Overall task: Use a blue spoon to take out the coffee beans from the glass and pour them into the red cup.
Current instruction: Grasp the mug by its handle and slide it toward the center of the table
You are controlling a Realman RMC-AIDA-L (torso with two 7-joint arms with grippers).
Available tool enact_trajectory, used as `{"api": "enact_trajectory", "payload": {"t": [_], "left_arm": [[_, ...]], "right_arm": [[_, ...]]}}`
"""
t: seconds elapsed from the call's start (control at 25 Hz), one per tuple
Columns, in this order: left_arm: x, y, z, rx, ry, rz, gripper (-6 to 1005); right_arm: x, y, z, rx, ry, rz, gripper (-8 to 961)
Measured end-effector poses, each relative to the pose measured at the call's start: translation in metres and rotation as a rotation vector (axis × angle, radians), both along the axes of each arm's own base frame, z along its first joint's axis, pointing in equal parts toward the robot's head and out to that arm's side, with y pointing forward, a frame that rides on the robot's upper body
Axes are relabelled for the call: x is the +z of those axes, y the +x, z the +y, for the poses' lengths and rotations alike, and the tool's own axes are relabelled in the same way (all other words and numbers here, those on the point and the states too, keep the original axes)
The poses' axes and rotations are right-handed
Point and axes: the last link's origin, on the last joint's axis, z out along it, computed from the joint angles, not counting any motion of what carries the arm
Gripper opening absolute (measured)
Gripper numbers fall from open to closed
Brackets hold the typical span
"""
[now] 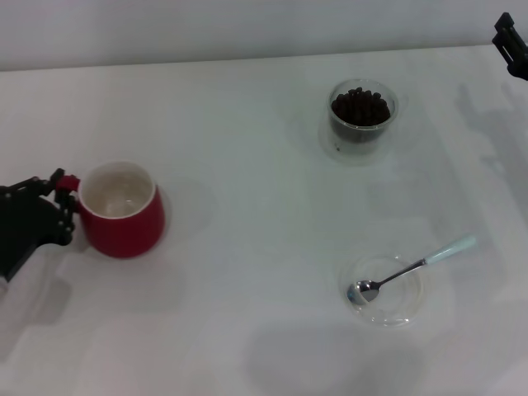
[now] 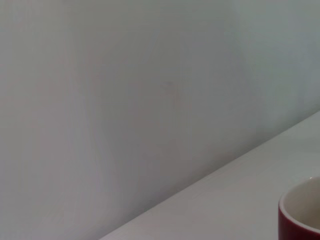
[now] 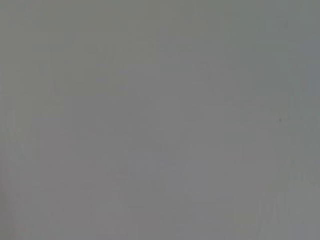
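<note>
The red cup (image 1: pixel 122 210) stands upright and empty at the left; its rim also shows in the left wrist view (image 2: pixel 300 215). My left gripper (image 1: pixel 66 186) is at the cup's left side, shut on its small red handle. The glass (image 1: pixel 363 115) stands at the back right, filled with coffee beans (image 1: pixel 360 106). The blue spoon (image 1: pixel 417 266) lies with its metal bowl in a flat clear dish (image 1: pixel 404 318) at the front right, its pale handle sticking out to the right. My right gripper (image 1: pixel 513 41) is at the far right edge, away from everything.
The white table (image 1: pixel 247 148) ends at a pale wall along the back. The right wrist view shows only a plain grey surface.
</note>
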Motion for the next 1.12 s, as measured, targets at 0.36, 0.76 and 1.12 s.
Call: {"api": "enact_trajectory", "payload": {"t": [0.36,0.76,1.12], "left_arm": [[-0.012,0.010,0.001,-0.005,-0.024,-0.026,98],[-0.030,0.023,-0.002,-0.017,-0.085,-0.047,102],[-0.046,0.039,-0.006,-0.061,-0.143,-0.068,113]], "right_arm": [[-0.001,-0.001,0.000,0.004,-0.006,-0.003,839],[-0.002,-0.002,0.001,0.007,-0.010,-0.006,838],[-0.002,-0.004,0.003,0.013,-0.010,-0.006,839]]}}
